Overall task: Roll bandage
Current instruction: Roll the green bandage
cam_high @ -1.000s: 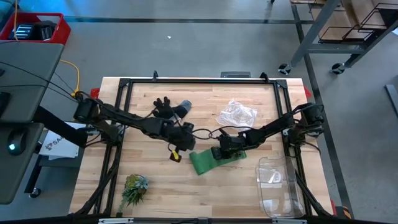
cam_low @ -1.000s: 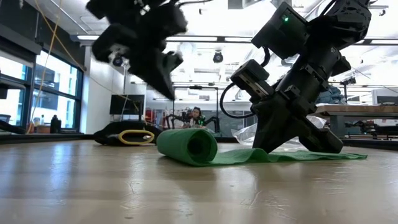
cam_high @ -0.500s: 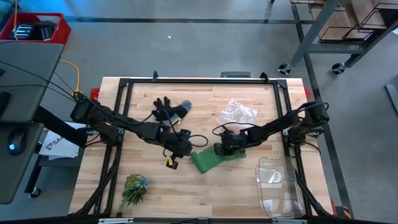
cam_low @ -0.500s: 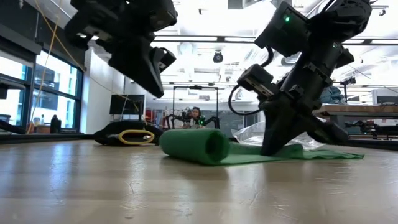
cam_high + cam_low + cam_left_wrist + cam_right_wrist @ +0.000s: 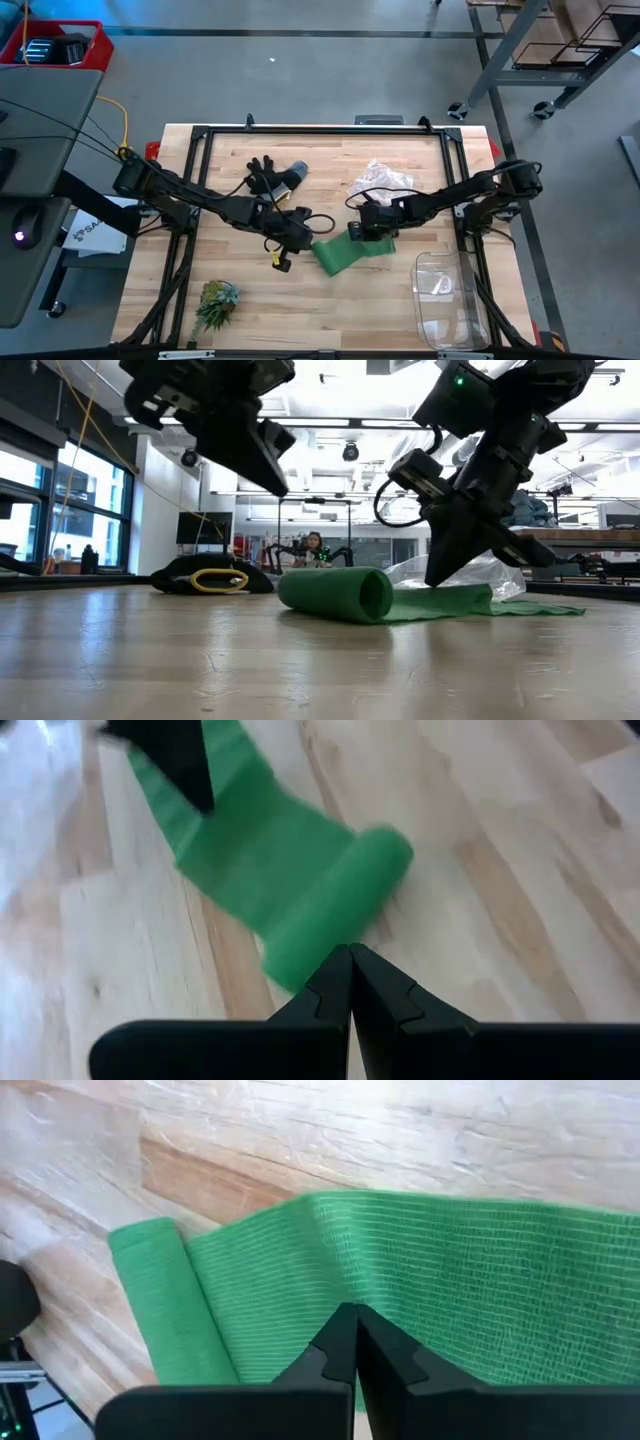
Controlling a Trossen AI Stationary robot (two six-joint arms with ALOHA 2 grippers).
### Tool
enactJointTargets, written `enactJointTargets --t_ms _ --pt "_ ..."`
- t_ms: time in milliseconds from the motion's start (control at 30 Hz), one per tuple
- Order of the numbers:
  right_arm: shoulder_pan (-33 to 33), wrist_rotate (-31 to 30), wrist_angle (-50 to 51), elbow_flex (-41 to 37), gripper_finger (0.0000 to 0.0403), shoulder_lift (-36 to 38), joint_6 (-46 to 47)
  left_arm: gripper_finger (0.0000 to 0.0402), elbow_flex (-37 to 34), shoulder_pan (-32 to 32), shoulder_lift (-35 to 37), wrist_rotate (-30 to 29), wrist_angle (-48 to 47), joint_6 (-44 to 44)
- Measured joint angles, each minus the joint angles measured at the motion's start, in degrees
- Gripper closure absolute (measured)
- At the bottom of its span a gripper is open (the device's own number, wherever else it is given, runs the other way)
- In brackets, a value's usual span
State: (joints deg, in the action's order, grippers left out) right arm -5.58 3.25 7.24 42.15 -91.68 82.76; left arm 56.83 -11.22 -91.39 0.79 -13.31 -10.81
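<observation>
The green bandage (image 5: 345, 255) lies on the wooden table, its left end wound into a roll (image 5: 335, 595) and the rest lying flat toward the right (image 5: 480, 1280). My left gripper (image 5: 281, 489) is shut and hangs clear above the roll, just to its left in the high view (image 5: 303, 242). My right gripper (image 5: 433, 581) is shut, with its tips at the flat strip a little right of the roll (image 5: 358, 238). My right gripper points slanting down at the middle of the flat strip (image 5: 400, 1295), coming from the table's right. Its shut tips stand right at the cloth in the low view. I cannot tell whether they touch it.
A black-and-grey glove (image 5: 275, 175) and a crumpled clear bag (image 5: 381, 183) lie toward the far side. A clear plastic box (image 5: 445, 295) stands at the near right and a spiky green plant tuft (image 5: 215, 303) at the near left. Black frame rails (image 5: 320, 131) border the table.
The roll has turned over toward the table's right, taking in more strip, so the flat part is shorter. Its right end has stayed put. My right gripper has risen from pressing the strip and drawn back a little toward the right, staying shut.
</observation>
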Motion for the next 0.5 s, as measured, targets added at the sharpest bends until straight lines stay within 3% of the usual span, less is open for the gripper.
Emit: enactJointTargets --t_ms 267,500 --pt "0.0 -1.8 2.2 0.1 0.0403 2.8 -1.7 0.0401 0.7 -0.3 -3.5 0.2 3.0 -0.4" --pt "0.0 -5.6 11.8 0.1 0.0403 8.3 -2.0 0.0402 0.7 -0.1 -3.5 0.2 4.7 -2.5"
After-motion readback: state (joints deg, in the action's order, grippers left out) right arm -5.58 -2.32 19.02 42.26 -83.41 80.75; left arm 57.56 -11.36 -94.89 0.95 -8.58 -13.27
